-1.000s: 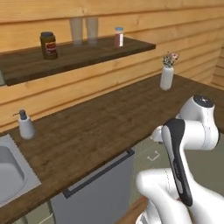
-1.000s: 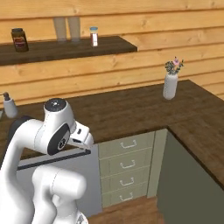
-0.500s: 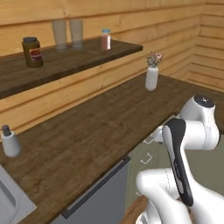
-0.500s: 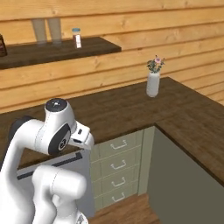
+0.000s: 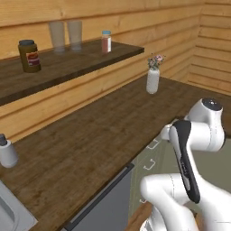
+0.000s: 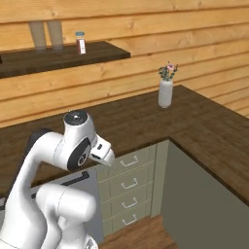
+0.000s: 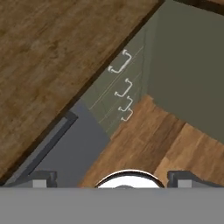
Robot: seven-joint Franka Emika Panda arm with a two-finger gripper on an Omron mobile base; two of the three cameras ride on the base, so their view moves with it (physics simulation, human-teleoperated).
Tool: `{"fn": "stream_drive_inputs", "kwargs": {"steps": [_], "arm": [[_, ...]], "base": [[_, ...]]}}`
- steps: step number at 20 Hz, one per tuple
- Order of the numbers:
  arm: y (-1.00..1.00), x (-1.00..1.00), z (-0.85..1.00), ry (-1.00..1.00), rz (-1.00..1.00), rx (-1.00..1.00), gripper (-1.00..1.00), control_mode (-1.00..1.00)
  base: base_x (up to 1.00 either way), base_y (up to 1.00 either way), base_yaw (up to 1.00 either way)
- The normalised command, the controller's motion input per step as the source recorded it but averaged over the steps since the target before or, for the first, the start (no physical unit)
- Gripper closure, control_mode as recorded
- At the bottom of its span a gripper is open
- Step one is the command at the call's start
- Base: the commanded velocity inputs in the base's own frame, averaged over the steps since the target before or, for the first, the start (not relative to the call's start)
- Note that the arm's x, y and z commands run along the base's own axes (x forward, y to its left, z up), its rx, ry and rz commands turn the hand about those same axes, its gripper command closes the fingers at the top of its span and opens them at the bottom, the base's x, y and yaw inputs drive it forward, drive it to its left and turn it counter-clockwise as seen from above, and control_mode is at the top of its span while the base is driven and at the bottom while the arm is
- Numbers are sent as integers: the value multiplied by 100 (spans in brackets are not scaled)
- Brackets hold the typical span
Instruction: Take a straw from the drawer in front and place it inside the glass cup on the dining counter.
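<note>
A stack of pale green drawers sits shut under the wood counter. The top drawer (image 6: 129,161) (image 7: 131,49) (image 5: 152,145) has a small silver handle. The straw is hidden. The glass cup is out of view. My gripper (image 7: 113,178) hangs high above the floor in front of the cabinets and looks down at the drawer fronts. It is open, with nothing between its fingertips (image 7: 43,177). A counter wing (image 6: 214,136) on a plain green base runs forward at the right; I cannot tell whether it is the dining counter.
A grey dishwasher panel (image 6: 73,184) (image 7: 74,148) with a dark bar stands left of the drawers. A white flower vase (image 5: 152,80) (image 6: 165,93) stands on the counter. On the wall shelf (image 5: 90,56) are two tall glasses (image 5: 65,35), a jar and a small bottle. A soap dispenser (image 5: 6,153) stands far left.
The whole picture has slid left in both base views, so the base has turned to the right. The arm has swung a little to the right and the gripper stays open.
</note>
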Motion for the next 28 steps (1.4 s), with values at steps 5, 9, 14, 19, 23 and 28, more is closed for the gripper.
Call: {"fn": "stream_drive_inputs", "kwargs": {"steps": [5, 9, 14, 19, 23, 28], "arm": [[-99, 72, -68, 0, -1, 35, -100, -100], [-59, 48, -95, -7, -6, 38, -100, -100], [-14, 43, -55, -22, 0, 38, -100, -100], [-16, 57, -19, -14, 0, 39, -100, -100], [-16, 71, -1, 0, 0, 23, -100, -100], [-24, 59, -8, 12, 0, 11, -100, -100]], "base": [[0, 0, 0], [0, 0, 0], [0, 0, 0], [0, 0, 0], [0, 0, 0], [0, 0, 0]]}}
